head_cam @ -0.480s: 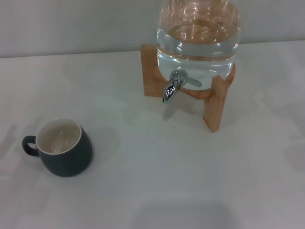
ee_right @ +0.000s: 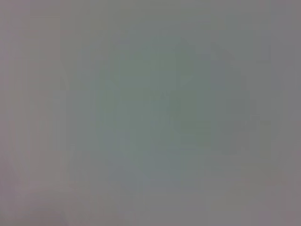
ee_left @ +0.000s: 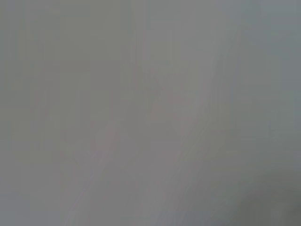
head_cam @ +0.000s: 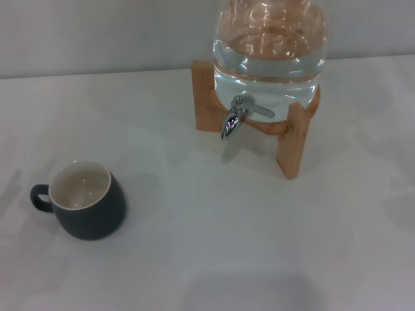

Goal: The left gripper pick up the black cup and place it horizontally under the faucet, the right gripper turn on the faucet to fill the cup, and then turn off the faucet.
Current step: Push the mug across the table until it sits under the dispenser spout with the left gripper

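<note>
**Cup waiting alone, well apart from the faucet**

The black cup (head_cam: 87, 208) is sitting upright on the white table (head_cam: 214, 246), toward the robot's left and near its body. It is a squat, round-bellied mug, dark charcoal and matte outside, cream-white and smooth inside, and its small loop handle is pointing out toward the left. Nothing is touching it.

Neither the left gripper nor the right gripper is showing in the head view, so I cannot place the cup relative to either claw, and I cannot say whether their fingers are spread or pressed together. Both wrist views are showing only a blank pale grey surface.

Farther back and to the right, the faucet (head_cam: 237, 118) is jutting from a clear glass jug (head_cam: 269, 55), its shiny chrome spout angling down over bare tabletop and its lever handle lying off to the right. The jug is holding water and is resting in a light wooden stand (head_cam: 293, 144) with blocky square legs. Cup and faucet are standing well apart.
</note>
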Controlling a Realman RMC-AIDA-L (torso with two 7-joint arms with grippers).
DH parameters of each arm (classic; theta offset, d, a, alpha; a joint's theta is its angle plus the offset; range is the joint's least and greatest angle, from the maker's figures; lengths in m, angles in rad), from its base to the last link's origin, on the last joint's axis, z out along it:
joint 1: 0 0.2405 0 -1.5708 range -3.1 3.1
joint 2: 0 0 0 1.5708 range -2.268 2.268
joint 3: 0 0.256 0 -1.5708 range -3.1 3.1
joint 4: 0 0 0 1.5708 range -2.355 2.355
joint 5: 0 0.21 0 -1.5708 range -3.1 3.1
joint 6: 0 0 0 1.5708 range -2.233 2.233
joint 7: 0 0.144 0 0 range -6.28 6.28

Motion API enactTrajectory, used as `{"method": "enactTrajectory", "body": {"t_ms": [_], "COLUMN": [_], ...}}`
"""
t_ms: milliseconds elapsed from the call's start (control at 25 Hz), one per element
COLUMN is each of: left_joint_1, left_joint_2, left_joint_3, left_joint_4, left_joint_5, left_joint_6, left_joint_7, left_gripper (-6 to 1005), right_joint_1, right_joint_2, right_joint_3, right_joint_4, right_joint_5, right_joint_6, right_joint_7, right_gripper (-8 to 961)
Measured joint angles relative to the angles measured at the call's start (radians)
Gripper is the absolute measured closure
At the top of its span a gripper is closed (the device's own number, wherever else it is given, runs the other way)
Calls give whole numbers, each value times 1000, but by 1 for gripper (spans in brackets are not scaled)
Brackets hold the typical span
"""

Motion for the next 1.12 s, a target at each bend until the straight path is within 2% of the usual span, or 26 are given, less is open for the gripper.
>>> {"method": "enactTrajectory", "body": {"t_ms": [240, 1120], "left_joint_1": [4, 97], "left_joint_2": [-3, -5], "left_joint_3": [0, -6], "left_joint_4": [-70, -330], "left_joint_5": [0, -17], "left_joint_6": [-5, -11], "left_joint_7": [100, 377], "left_gripper": [128, 130], "right_joint_1": [1, 21], "right_joint_2": [-2, -11], "right_joint_3": [0, -1], "right_joint_4": [9, 27], "right_joint_5": [0, -9], "right_joint_6": [0, -32], "right_joint_7": [-3, -6], "right_gripper": [110, 109]}}
